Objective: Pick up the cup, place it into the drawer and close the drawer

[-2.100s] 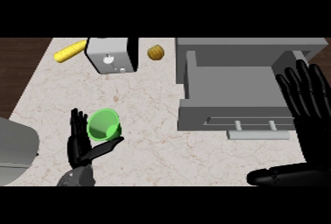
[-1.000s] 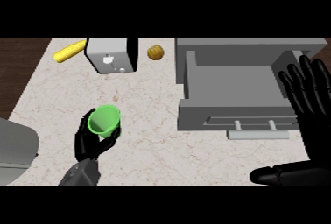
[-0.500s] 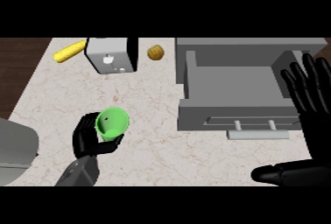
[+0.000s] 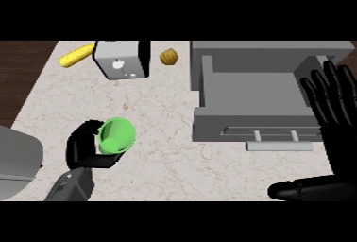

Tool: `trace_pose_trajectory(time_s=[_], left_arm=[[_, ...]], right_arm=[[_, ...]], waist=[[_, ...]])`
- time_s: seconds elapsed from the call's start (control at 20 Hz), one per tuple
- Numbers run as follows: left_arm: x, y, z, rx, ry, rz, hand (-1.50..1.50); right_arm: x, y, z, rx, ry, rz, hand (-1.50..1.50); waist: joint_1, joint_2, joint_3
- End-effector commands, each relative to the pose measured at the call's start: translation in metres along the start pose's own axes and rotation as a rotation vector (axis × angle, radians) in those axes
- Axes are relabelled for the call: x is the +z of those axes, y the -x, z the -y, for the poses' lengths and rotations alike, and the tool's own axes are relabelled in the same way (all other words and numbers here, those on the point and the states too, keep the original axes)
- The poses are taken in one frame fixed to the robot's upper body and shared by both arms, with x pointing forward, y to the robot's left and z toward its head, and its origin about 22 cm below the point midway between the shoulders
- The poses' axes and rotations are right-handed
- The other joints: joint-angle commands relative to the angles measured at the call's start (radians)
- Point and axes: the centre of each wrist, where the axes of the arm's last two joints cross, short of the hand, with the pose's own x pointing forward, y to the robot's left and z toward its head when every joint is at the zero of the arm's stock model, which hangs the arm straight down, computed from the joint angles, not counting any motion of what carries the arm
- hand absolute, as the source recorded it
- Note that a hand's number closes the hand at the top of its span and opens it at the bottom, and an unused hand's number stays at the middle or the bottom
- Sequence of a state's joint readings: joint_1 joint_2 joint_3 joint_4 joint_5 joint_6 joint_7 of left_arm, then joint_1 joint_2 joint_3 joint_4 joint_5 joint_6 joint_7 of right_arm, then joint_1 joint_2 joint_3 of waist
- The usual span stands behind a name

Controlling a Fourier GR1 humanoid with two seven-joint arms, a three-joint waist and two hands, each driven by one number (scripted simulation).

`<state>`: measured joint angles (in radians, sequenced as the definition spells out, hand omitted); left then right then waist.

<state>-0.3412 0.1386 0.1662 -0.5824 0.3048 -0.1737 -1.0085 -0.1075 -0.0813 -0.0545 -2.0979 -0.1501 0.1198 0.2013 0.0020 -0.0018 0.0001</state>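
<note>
Now the left hand (image 4: 85, 150) curls round the green cup (image 4: 115, 135), left of the open drawer (image 4: 259, 97); right hand (image 4: 336, 101) rests spread wide.

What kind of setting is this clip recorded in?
Most likely a kitchen counter: a pale marbled countertop carries a toaster, a corn cob and an open grey drawer, while the left hand holds a green cup.

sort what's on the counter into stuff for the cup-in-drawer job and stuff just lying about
For the job:
cup, held in the left robot hand
drawer, open

Lying about:
toaster
corn
nut
grey object at the left edge
right robot hand, open, resting by the drawer
</note>
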Motion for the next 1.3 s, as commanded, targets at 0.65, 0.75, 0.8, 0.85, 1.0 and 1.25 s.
trace_pose_trajectory(time_s=[0.65, 0.75, 0.8, 0.85, 1.0, 1.25], left_arm=[[-0.083, -0.103, 0.100, 0.156, 0.303, 0.098, 1.50], [-0.081, -0.111, 0.129, 0.147, 0.295, 0.112, 1.50], [-0.095, -0.130, 0.140, 0.168, 0.301, 0.103, 1.50], [-0.092, -0.140, 0.134, 0.149, 0.304, 0.125, 1.50], [-0.118, -0.171, 0.158, 0.148, 0.328, 0.130, 1.50], [-0.142, -0.186, 0.201, 0.111, 0.320, 0.144, 1.50]], right_arm=[[0.004, -0.012, 0.003, 0.007, 0.015, -0.017, -1.50], [0.015, 0.002, 0.006, -0.001, 0.011, -0.022, -1.50], [0.002, 0.009, -0.003, 0.022, 0.037, -0.012, -1.50], [0.000, 0.005, 0.011, 0.017, 0.008, -0.011, -1.50], [0.025, 0.008, 0.009, 0.010, 0.006, -0.019, -1.50], [0.010, 0.012, 0.011, 0.022, 0.005, 0.004, -1.50]], waist=[[0.000, -0.001, 0.000], [-0.002, -0.001, 0.000], [0.004, -0.001, 0.001], [0.003, -0.001, 0.000], [-0.005, -0.002, 0.001], [-0.006, 0.001, 0.000]])
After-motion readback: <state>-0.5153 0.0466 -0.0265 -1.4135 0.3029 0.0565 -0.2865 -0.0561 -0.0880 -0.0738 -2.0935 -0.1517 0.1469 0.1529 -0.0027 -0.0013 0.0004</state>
